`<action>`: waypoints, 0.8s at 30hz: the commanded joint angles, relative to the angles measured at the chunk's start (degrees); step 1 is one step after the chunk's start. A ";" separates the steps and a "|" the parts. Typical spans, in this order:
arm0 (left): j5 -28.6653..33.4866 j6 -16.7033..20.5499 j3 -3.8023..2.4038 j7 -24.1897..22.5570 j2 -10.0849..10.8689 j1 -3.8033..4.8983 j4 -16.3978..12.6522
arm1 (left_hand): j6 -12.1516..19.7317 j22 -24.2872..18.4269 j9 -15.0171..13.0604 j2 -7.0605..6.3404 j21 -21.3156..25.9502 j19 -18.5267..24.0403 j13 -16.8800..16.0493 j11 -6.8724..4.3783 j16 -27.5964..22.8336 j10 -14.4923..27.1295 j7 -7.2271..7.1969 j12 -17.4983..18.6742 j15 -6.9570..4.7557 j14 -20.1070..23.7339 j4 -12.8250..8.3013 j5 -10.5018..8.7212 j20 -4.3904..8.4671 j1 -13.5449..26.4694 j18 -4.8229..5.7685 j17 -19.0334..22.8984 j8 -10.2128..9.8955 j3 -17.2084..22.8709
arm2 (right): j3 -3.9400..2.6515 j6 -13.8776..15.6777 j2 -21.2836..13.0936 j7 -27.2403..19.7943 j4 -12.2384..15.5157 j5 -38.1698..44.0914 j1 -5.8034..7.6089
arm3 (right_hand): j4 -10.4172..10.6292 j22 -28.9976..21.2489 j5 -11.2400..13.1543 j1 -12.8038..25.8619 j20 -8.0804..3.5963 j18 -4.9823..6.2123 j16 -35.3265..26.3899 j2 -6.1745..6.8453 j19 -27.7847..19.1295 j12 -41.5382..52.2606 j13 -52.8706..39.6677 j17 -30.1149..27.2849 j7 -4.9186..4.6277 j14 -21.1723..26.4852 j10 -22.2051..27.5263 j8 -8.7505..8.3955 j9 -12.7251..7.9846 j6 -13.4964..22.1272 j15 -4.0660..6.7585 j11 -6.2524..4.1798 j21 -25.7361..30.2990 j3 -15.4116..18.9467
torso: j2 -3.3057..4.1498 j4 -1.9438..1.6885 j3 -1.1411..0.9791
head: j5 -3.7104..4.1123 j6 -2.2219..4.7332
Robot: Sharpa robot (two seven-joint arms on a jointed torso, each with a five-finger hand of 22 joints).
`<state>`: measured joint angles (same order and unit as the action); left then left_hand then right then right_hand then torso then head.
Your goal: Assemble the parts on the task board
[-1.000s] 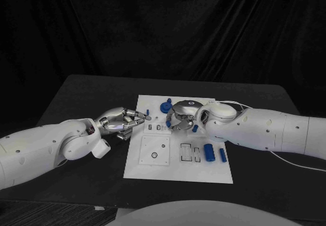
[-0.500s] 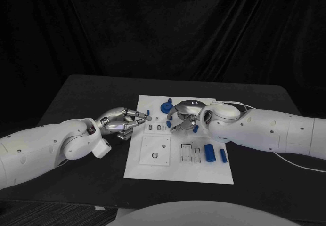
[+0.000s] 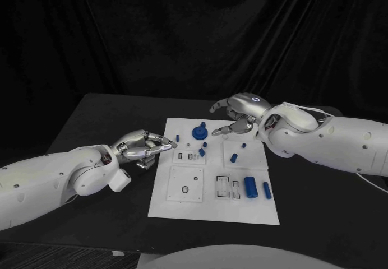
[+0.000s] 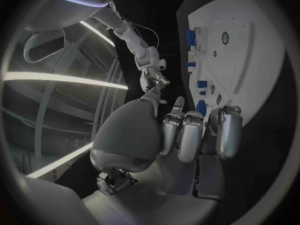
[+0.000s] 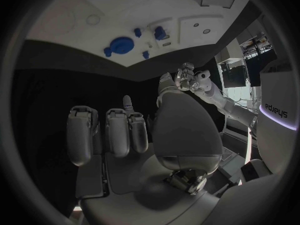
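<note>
Task board [image 3: 212,202]: white plate, flat at the middle of the black counter [image 3: 105,112]; blue parts [image 3: 250,186] scattered on it, a round one [image 3: 197,133] near the far edge, two cylinders near the right edge; right hand [image 3: 232,116] raised above the far edge, fingers spread, holding nothing; left hand [image 3: 146,147] at the left edge, fingers curled in, nothing visible in its grasp.

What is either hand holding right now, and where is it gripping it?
Nothing is held. The right hand hovers past the task board's far edge, fingers apart; the left hand sits curled at its left edge.
</note>
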<state>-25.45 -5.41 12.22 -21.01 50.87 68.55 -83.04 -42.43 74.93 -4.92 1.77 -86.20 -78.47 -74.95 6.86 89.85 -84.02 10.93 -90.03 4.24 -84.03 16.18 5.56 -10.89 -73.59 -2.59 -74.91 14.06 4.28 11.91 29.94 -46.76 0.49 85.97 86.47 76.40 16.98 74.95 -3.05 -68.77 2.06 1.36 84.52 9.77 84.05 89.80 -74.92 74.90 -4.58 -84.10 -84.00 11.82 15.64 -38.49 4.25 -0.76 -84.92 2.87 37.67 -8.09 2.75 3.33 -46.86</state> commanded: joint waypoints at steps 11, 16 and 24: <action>-18.45 5.27 -0.11 17.70 -2.73 7.31 0.83 | -11.06 9.42 -11.23 1.98 -0.73 -3.08 -15.05 -4.22 0.15 -5.98 -5.28 0.03 -3.39 -5.97 0.27 -1.40 3.25 7.88 0.56 -15.09 18.19 -9.64 | -0.04 12.26 -1.72 -7.82 2.00 -5.23 3.15 | -0.72 13.53 -5.30 -0.41 -0.22 -0.20 0.41 -8.05 3.95 0.20 -15.08 2.98 -0.11 -3.82 -6.00 5.25 1.37 -8.48 0.27 -0.07 -0.81 -2.31 | -1.19 0.78 -0.65 | 0.37 1.22; -19.87 0.85 -0.11 26.23 -5.34 9.06 3.04 | -10.29 8.62 -11.99 2.98 0.01 -1.76 -15.05 -4.76 0.15 -5.98 -5.29 0.03 -4.33 -5.97 0.18 -0.45 4.53 9.09 0.30 -15.09 13.62 -11.60 | -0.03 11.47 -1.12 -7.94 1.13 -5.50 3.27 | -1.66 13.46 -9.31 -2.05 -0.06 -0.15 0.36 -9.80 3.85 0.20 -15.08 2.74 -0.30 -3.78 -6.00 6.40 1.76 -10.30 0.04 0.20 -0.64 -2.78 | -2.04 1.81 -0.96 | -0.70 0.97; -20.37 -4.41 -0.11 32.37 -10.68 9.70 6.57 | -2.78 8.18 -5.10 4.43 0.87 -0.64 -15.05 -0.73 0.15 -5.98 -0.89 0.03 -0.68 -5.97 -1.87 1.15 1.63 4.66 0.17 -15.09 -0.12 -10.67 | -0.02 10.10 -1.41 -7.84 0.18 -5.59 2.53 | -2.24 13.43 -10.46 -2.90 0.05 -0.13 0.28 -10.23 3.82 0.20 -15.08 2.51 -0.36 -3.74 -6.00 6.63 1.84 -10.68 -0.09 0.39 -0.58 -2.89 | -3.29 3.55 -2.06 | -2.51 -0.08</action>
<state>-44.40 -5.43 12.18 6.03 40.68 78.02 -76.75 -44.68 74.92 -10.15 6.02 -85.60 -79.05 -74.95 5.86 89.85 -84.03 10.03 -90.04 3.19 -84.05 14.44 6.50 -8.85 -68.56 -2.59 -74.90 13.98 -6.45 11.92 39.85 -47.97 -6.85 86.25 81.32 79.23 15.08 74.93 -13.29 -71.17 2.06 1.36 84.80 -0.17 84.05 89.80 -74.91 74.90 -5.10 -84.10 -84.00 18.25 17.40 -48.74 4.25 -0.76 -85.44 -0.10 35.06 -5.45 1.28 1.24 -46.63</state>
